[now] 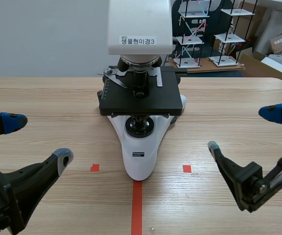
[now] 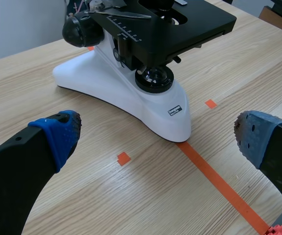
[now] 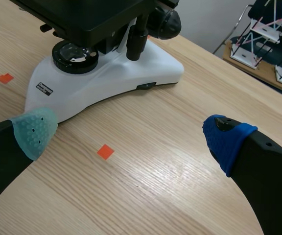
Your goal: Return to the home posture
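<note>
A white microscope (image 1: 140, 98) with a black stage stands at the table's middle, its base on the orange tape line; its base (image 2: 131, 90) lies ahead of my left gripper and its base (image 3: 102, 78) also ahead of my right one. My left gripper (image 1: 37, 139) hangs open at the near left, nothing between its fingers (image 2: 58, 134). My right gripper (image 1: 243, 129) hangs open at the near right, also holding nothing, its fingers (image 3: 33, 131) wide apart.
The wooden table (image 1: 58, 103) carries only tape marks around the microscope. Behind its far edge stand wire shelf models (image 1: 195, 34) and cardboard boxes (image 1: 280, 46). The microscope's tall head (image 1: 140, 27) rises at the middle.
</note>
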Controlling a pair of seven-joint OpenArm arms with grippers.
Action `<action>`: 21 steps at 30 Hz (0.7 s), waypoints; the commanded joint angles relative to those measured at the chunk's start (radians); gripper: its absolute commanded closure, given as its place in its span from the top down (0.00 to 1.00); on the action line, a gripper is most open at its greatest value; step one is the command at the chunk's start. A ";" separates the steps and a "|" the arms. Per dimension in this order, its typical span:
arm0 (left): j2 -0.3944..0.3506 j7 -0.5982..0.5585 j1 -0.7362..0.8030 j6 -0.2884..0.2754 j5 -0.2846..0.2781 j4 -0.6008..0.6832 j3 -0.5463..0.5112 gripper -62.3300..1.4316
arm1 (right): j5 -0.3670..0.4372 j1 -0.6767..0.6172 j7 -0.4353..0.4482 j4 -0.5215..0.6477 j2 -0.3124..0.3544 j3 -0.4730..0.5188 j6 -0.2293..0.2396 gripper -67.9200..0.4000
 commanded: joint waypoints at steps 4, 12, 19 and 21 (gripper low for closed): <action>0.002 -0.013 0.002 0.002 -0.006 0.020 0.002 1.00 | 0.012 -0.038 0.043 0.015 0.008 0.023 -0.004 1.00; 0.002 -0.013 0.002 0.002 -0.006 0.020 0.002 1.00 | 0.012 -0.066 0.100 0.016 0.008 0.051 -0.003 1.00; 0.002 -0.013 0.002 0.002 -0.006 0.020 0.002 1.00 | 0.011 -0.067 0.099 0.016 0.008 0.051 -0.003 1.00; 0.002 -0.013 0.002 0.002 -0.006 0.020 0.002 1.00 | 0.011 -0.067 0.099 0.016 0.008 0.051 -0.003 1.00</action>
